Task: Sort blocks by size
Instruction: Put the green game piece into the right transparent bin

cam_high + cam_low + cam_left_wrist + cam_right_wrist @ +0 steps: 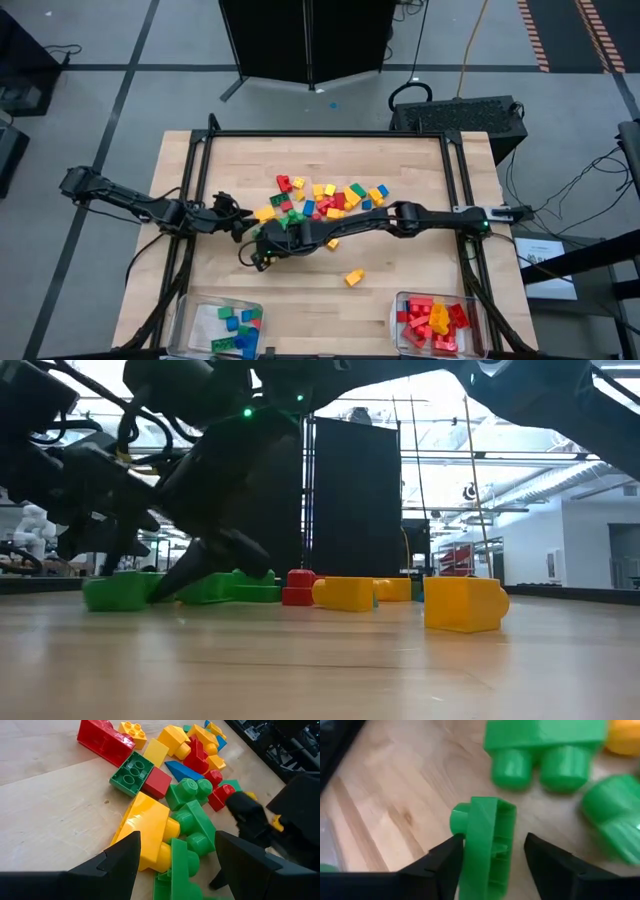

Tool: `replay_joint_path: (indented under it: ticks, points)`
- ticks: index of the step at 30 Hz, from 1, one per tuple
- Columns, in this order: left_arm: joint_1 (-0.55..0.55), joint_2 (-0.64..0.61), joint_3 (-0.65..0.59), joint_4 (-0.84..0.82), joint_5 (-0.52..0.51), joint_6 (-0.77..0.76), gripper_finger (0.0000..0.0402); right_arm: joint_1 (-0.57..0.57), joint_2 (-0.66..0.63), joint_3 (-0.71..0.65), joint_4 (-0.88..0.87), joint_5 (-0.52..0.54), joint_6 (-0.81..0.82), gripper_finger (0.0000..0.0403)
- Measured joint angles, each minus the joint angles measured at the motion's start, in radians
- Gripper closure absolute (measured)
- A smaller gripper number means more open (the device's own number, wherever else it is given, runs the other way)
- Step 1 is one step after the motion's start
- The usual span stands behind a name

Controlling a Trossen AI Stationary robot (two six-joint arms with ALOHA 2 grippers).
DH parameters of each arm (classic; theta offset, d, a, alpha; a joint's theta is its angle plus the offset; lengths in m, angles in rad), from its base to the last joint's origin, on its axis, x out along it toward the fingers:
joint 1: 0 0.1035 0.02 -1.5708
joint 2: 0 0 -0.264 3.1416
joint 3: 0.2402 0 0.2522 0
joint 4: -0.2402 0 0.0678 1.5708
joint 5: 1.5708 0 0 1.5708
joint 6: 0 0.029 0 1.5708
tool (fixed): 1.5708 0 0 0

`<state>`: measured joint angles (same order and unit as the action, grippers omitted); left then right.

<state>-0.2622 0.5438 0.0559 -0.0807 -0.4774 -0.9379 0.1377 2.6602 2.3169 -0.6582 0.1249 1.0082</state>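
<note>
A pile of red, yellow, green and blue blocks (325,200) lies at the table's middle. One yellow block (354,277) lies apart, nearer the front. My right gripper (490,862) reaches down at the pile's left end. Its open fingers stand on either side of a narrow green block (487,840) that lies on its side on the table. My left gripper (177,842) hangs open just left of the pile, above a yellow block (145,827) and green blocks (192,822), touching none of them. My right gripper comes from above, slanting down, astride the narrow green block. One finger (447,865) stands right against the block's long side (470,855); whether it touches, I cannot tell. The other finger (547,865) is clear of the block, which rests on the table.
A clear bin (195,318) with green and blue blocks stands at the front left. Another bin (402,325) with red and yellow blocks stands at the front right. A black frame (320,133) borders the table. The two grippers (248,235) are close together.
</note>
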Motion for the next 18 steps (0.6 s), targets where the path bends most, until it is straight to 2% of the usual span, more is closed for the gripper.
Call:
replay_joint_path:
  ticks: [6, 10, 18]
  points:
    - [0.000, 0.000, 0.000, -0.001, 0.000, 0.000, 0.0146, 0.004, -0.004, 0.001, -0.127, -0.032, -0.033, 0.0283]
    - [0.000, 0.000, 0.000, -0.002, 0.001, 0.000, 0.0146, 0.010, -0.008, 0.001, -0.178, -0.092, -0.061, 0.0331]
    - [0.000, 0.000, 0.000, -0.005, 0.002, 0.001, 0.0146, 0.052, -0.043, -0.001, -0.258, -0.137, -0.070, 0.0339]
